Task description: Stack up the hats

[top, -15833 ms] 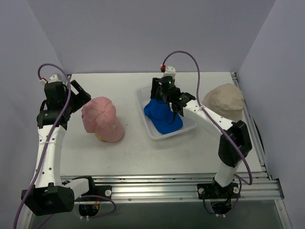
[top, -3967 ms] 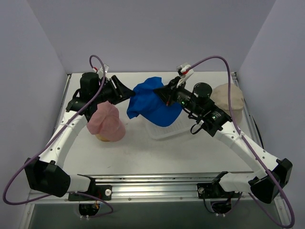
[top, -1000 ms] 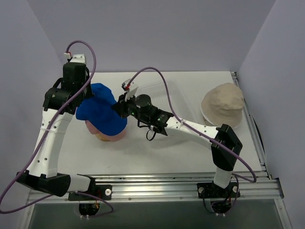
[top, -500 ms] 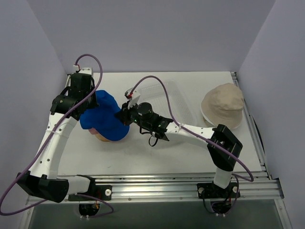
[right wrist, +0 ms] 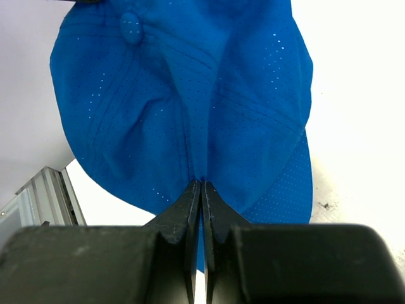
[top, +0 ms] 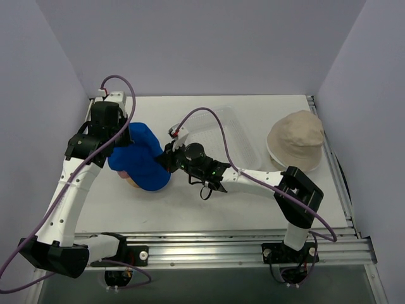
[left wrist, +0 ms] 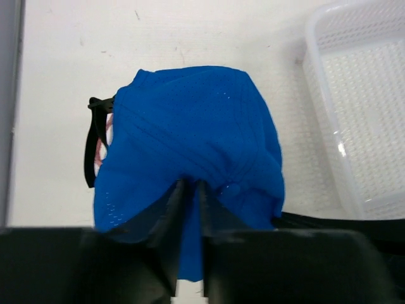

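The bright blue cap [top: 140, 159] lies draped over the pink cap, of which only a pale sliver [top: 134, 183] shows under its near edge. My left gripper [top: 123, 140] is at the blue cap's back left, its jaws closed to a narrow slit with blue fabric [left wrist: 190, 139] pinched between them [left wrist: 189, 185]. My right gripper [top: 166, 158] is at the cap's right side, shut on a fold of the blue cloth [right wrist: 183, 95] that bunches at its tips [right wrist: 201, 183]. The beige bucket hat [top: 295, 139] sits alone at the far right.
A clear plastic lattice basket [top: 235, 134] stands behind the right arm, between the caps and the bucket hat; its wall [left wrist: 319, 107] shows at the right of the left wrist view. A black strap [left wrist: 93, 145] hangs at the blue cap's left edge.
Both arms have carried the blue cap from the basket over to the pink cap. The left jaws have nearly closed.
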Robot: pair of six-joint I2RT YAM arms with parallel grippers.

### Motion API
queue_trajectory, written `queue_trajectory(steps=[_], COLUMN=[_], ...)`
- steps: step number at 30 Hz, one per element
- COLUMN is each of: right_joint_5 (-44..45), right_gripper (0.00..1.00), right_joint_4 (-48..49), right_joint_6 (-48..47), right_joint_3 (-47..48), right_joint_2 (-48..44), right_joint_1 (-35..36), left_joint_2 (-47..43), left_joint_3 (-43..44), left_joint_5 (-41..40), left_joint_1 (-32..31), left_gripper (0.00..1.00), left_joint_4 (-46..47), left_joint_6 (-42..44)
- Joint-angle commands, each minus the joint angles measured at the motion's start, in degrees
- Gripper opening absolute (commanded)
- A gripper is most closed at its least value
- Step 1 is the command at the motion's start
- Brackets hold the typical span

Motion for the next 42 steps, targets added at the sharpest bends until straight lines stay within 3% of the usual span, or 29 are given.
queue_trajectory(steps=[1, 4, 8, 12, 19, 24, 27, 35, 42], right_joint_5=[0.8, 0.8, -1.0, -1.1, -2.6, -2.8, -2.3, 1.3, 0.6], right_gripper=[0.00, 0.00, 0.00, 0.00, 0.00, 0.24, 0.30, 0.31, 0.31], right_joint_4=[4.3, 4.9, 4.4, 3.8, 1.4, -0.6, -1.0, -1.1, 1.1], right_joint_6=[0.3, 0.4, 0.3, -0.3, -1.1, -2.0, -2.0, -1.2, -0.6], right_joint_3=[-0.7, -1.4, -0.9, -1.4, -1.8, -1.1, -1.8, -7.8, -9.2], right_joint_2=[-2.9, -2.8, -2.8, -3.2, -2.7, -3.5, -5.1, -9.1, -6.7], right_joint_1=[0.3, 0.1, -0.2, -0.5, -1.4, -1.4, -1.4, -0.5, -0.2], left_joint_2=[-1.1, -2.0, -3.2, -2.3, 1.4, 3.5, 4.7, 9.4, 12.0], left_joint_3=[0.3, 0.5, 2.9, 6.6, 4.5, 4.2, 4.2, 3.0, 2.9], left_joint_5=[2.7, 1.7, 2.3, 6.4, 14.9, 15.2, 17.0, 17.8, 15.8], left_joint_1=[0.3, 0.5, 2.9, 10.1, 20.1, 21.4, 21.8, 21.8, 21.8], left_gripper=[0.29, 0.53, 0.63, 0.64, 0.64, 0.64, 0.63, 0.61, 0.61], left_joint_4=[3.9, 3.9, 3.4, 1.6, 1.9, 2.6, 3.9, 6.1, 7.7], left_joint_6=[-0.4, -1.5, -2.7, -4.6, -6.5, -6.5, -6.5, -4.9, -1.0])
